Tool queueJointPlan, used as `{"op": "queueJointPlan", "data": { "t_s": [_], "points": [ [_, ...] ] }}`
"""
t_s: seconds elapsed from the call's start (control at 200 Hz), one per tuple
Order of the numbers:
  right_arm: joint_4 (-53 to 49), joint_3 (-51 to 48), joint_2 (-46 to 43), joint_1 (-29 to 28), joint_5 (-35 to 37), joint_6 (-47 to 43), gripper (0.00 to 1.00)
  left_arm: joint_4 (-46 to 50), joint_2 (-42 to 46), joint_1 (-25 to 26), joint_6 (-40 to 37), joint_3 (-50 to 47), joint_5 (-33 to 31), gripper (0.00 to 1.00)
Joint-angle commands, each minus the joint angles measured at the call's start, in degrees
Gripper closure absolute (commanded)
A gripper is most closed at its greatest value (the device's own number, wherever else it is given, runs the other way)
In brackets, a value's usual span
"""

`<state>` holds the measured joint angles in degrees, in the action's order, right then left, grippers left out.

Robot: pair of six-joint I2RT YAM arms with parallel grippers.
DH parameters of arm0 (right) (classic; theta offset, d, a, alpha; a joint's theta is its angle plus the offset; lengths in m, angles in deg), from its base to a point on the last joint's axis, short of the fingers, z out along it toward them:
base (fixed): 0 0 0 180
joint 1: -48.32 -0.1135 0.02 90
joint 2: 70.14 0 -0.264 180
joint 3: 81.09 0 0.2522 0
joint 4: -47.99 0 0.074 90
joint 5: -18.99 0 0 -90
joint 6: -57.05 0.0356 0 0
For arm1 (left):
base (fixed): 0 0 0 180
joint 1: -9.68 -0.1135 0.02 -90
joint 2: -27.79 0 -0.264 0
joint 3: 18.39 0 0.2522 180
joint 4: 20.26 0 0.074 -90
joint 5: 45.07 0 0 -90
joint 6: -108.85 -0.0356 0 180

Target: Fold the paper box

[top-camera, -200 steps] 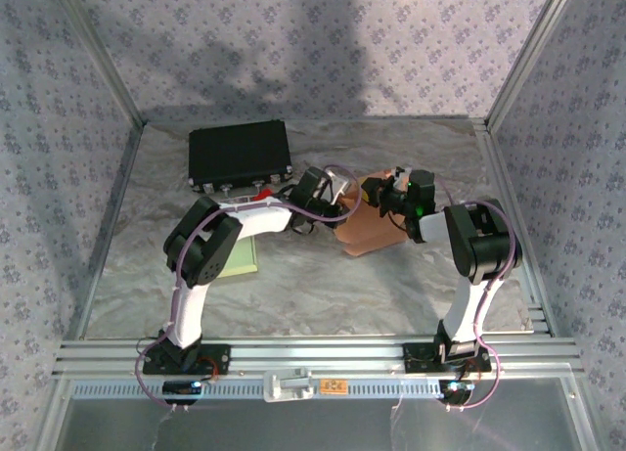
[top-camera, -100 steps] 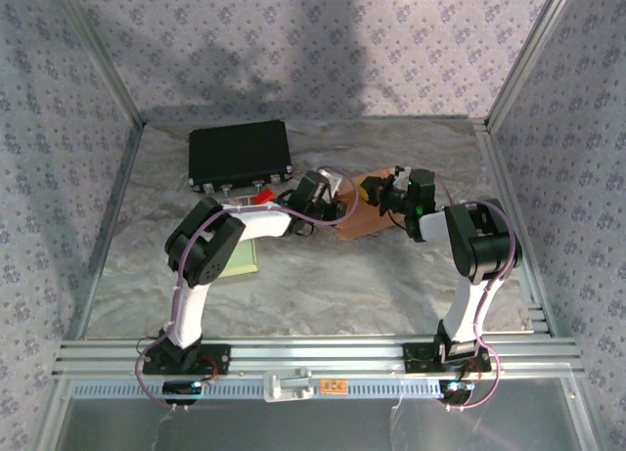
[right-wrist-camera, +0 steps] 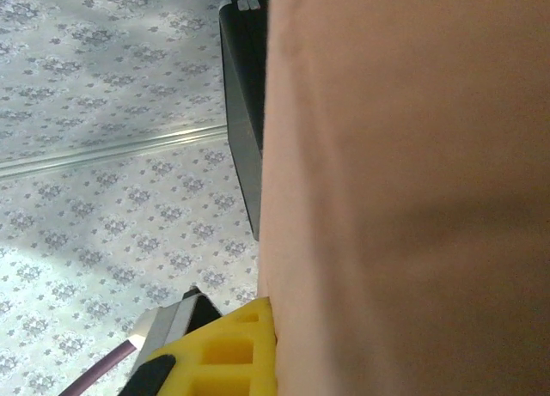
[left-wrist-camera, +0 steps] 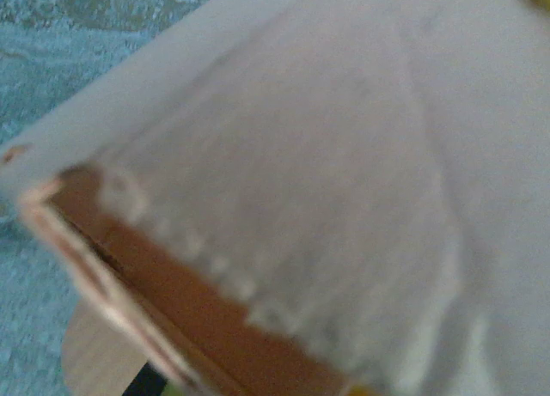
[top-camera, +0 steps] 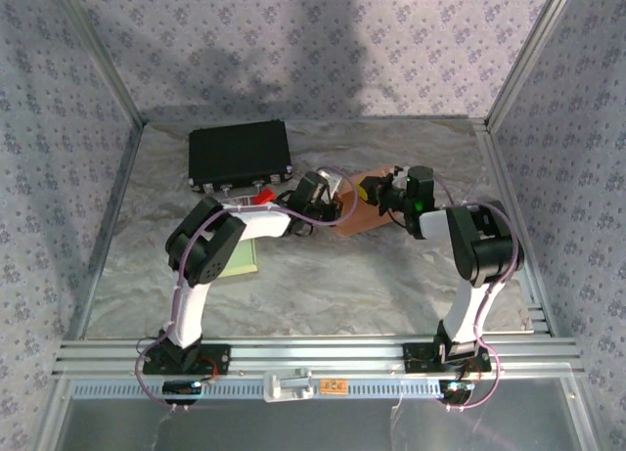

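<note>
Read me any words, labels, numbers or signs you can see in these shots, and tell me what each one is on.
No text here can be read.
The orange tag on the front rail: dark marks, too small to read.
The black case: no legible marking.
The paper box: plain, no print seen.

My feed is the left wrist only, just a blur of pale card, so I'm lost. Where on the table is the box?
Observer: The paper box lies near the centre, right of the black case.
Operator: Right hand on it?
Observer: Yes, the right hand is shut on its right end, yellow finger against the card.
Operator: Other clutter?
Observer: A green pad, left of the box, in front of the case.
</note>
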<state>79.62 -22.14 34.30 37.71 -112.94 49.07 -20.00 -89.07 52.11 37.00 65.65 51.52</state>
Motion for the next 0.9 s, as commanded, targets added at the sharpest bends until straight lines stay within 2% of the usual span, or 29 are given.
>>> {"op": "queueJointPlan", "data": {
  "t_s": [0.0, 0.295, 0.375, 0.5, 0.63, 0.72, 0.785, 0.894],
  "points": [
    [-12.1, -1.6, -4.1, -2.1, 1.5, -1.4, 1.0, -2.9, 7.6, 0.7, 0.9, -3.1, -0.6, 1.0],
    [-31.4, -7.9, -18.3, -11.3, 11.7, -0.2, 1.0, -3.0, 21.7, 6.2, 6.9, -18.5, 1.5, 1.0],
    [-31.3, -8.3, -18.4, -12.4, 12.9, 0.0, 1.0, -1.7, 24.5, 7.9, 7.5, -21.1, 0.9, 1.0],
    [-28.1, -5.3, -13.5, -11.1, 12.0, -0.4, 1.0, -1.3, 27.5, 6.8, 8.2, -24.6, -1.8, 0.91],
    [-32.9, 2.0, -11.5, -9.4, 11.8, -3.0, 1.0, 0.9, 33.5, 3.1, 9.1, -26.6, -2.1, 0.77],
    [-43.7, 5.1, -16.2, -8.6, 13.5, -6.6, 1.0, 6.5, 38.9, 2.3, 8.7, -25.3, -3.0, 0.73],
    [-48.9, 4.4, -21.2, -8.4, 13.6, -8.1, 1.0, 10.3, 42.6, 1.8, 9.4, -24.3, -4.8, 0.69],
    [-64.0, 2.5, -31.1, -9.1, 13.3, -8.7, 1.0, 19.1, 47.6, -0.3, 11.0, -21.6, -7.9, 0.67]
  ]
}}
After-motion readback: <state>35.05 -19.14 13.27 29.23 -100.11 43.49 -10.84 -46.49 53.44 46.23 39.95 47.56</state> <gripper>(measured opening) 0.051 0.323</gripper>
